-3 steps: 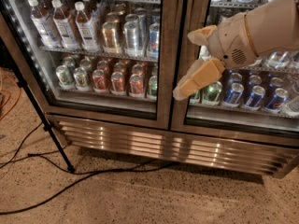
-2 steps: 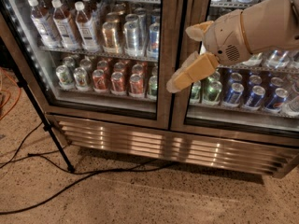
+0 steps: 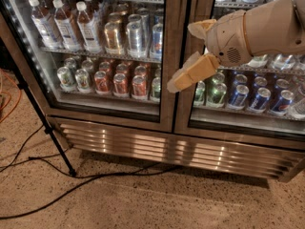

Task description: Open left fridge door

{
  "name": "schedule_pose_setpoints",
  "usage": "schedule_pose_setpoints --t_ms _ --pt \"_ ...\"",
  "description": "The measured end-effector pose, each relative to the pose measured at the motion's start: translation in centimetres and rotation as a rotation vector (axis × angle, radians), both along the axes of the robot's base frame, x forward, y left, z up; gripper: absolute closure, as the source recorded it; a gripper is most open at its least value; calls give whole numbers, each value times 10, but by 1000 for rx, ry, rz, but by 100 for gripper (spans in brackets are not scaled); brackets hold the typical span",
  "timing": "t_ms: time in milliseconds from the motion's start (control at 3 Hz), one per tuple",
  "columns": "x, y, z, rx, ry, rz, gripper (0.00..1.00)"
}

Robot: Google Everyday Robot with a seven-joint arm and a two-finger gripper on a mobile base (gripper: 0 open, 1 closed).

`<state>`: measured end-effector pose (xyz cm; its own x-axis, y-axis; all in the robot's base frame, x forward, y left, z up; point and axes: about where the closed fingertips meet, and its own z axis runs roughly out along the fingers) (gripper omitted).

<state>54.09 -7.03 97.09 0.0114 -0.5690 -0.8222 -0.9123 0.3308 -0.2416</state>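
Speckled tan floor (image 3: 143,199), gritty like polished stone, runs up to the fridge (image 3: 28,87), and at least two thin black cables (image 3: 95,178) snake across it. One slim black stand leg (image 3: 45,123) slants down at the left, with an orange cord (image 3: 12,101) looped on the floor behind it.

Two glass doors front the fridge, each in a wide brushed-steel frame, above one louvred steel grille (image 3: 190,151) of long flat slats.

The left fridge door (image 3: 109,112) is closed, its inner frame tight beside that of the right door (image 3: 248,128) at the centre seam. A strip of white lights (image 3: 19,37) dots its outer edge.

Behind its glass I count three clear plastic bottles (image 3: 64,20) with white caps on the upper shelf, beside shorter silver and copper-coloured cans. On the shelf below, the cans (image 3: 120,84) make a front row of six: two green, three red, one green, all round and glossy. Behind the right door stand three blue cans (image 3: 259,98) in front and more behind.

My gripper (image 3: 179,57) hangs in front of the centre seam at the height of the can shelf. Its two blunt tan fingers (image 3: 193,73) are spread wide, one pointing up and left, one down and left, with nothing between them. I cannot tell whether either touches the steel.
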Motion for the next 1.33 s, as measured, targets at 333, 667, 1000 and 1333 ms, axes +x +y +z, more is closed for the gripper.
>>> schedule_pose_setpoints --t_ms 333,667,1000,1333 --pt "19 0 11 68 -87 -33 0" --pt "35 0 17 119 -135 -52 0" --pt "35 0 17 119 -135 -51 0" --pt "45 14 20 178 -176 10 0"
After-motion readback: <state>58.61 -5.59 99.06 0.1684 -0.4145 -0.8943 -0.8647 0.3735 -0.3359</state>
